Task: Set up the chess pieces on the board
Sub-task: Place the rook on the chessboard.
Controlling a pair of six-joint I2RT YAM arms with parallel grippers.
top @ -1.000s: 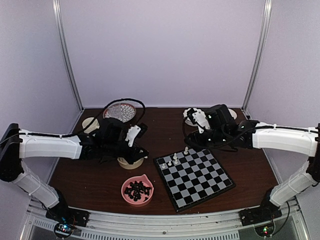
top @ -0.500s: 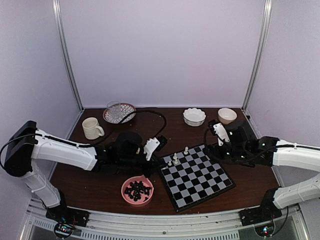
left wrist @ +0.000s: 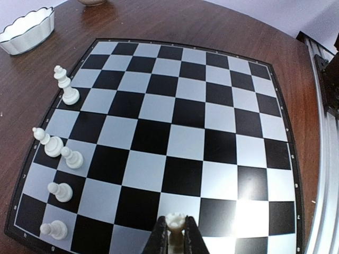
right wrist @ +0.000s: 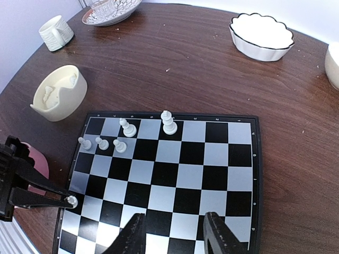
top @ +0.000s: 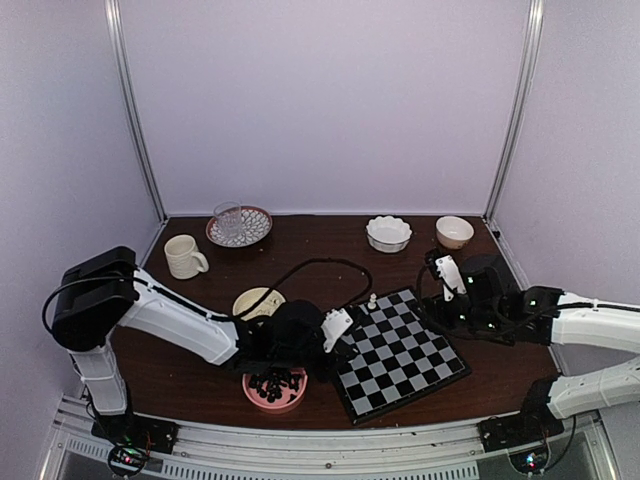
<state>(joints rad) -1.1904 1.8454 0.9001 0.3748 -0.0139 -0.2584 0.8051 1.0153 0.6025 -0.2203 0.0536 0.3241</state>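
- Since a second ago, my left arm has left the cream bowl [right wrist: 63, 101] and swung out to the near-left edge of the board [top: 400, 350]. My right arm has come away from the back bowls and now hangs over the board's right side.
- My left gripper [left wrist: 175, 241] is pinched narrow on one white piece [left wrist: 175, 223]. Its top is castellated, so I take it for a rook. It hangs low over a square in the edge row.
- My right gripper [right wrist: 175, 233] stands partly apart with nothing between its fingers.
- The held piece is slim and gripped by its sides. If I let go before its base sits flat, I expect it to topple or roll off the border.
- Five white chessmen [left wrist: 71, 157] already stand along one side, four bunched near a corner and a taller one further along. A sideways sweep of my left wrist could bowl them over.
- Both arms are over the same board, so a careless reach could make them clash.
- The chessmen are tiny, glossy and cream-white, each narrower than a square.
- The board is flat, with black and pale checks and a thin dark border. It lies skewed on the brown table between my arms.
- The black pieces [top: 272, 382] are heaped in a pink bowl [top: 275, 407] just beside my left wrist.
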